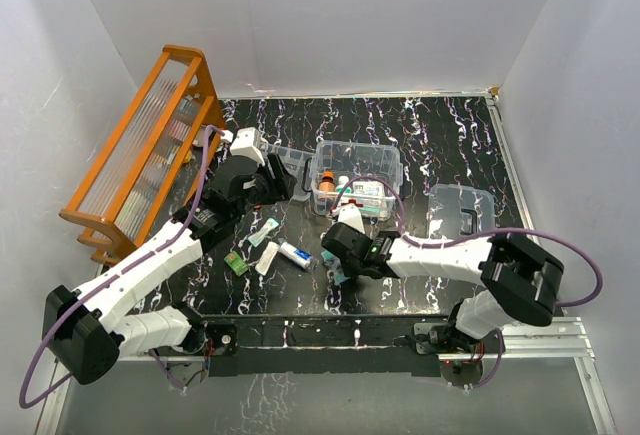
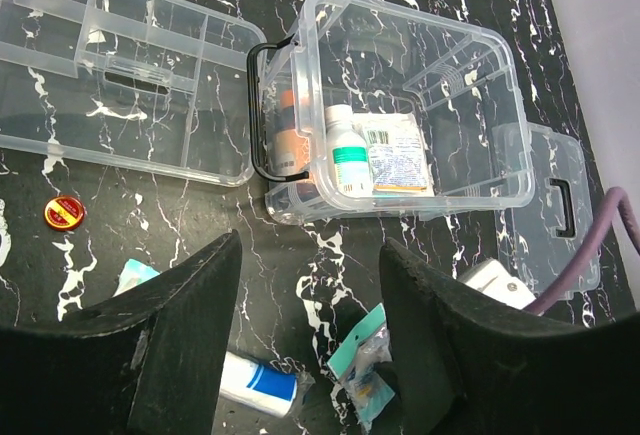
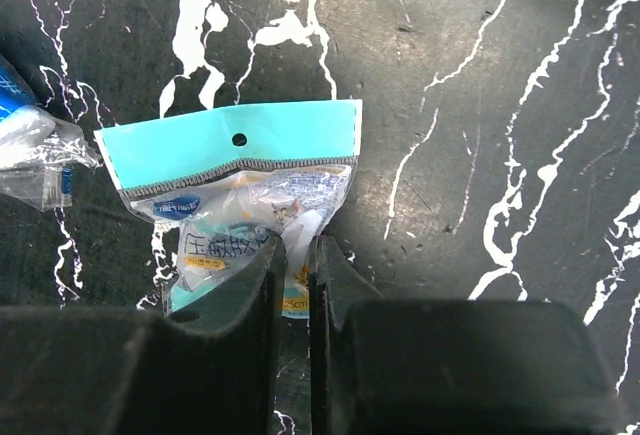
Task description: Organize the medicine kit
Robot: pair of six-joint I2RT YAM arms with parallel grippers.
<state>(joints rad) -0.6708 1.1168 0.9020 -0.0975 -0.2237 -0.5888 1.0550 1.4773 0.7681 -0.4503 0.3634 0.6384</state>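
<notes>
Teal-topped sachet (image 3: 235, 145) is being pinched at its lower end by the right pincer (image 3: 293, 250), jaws nearly closed, with the long axis running straight away from the wrist. Medicine kit (image 1: 385, 160), lid (image 1: 460, 210) off, is sitting on the counter (image 1: 440, 125) just beyond this pincer. Left pincer (image 2: 310, 245), also near the kit, is being held half open, empty.

Black white-veined marble-look tabletop (image 1: 440, 135), plain white walls (image 1: 350, 15) on three sides, even light; metal rail (image 1: 555, 343) at near edge, probably aluminium.
</notes>
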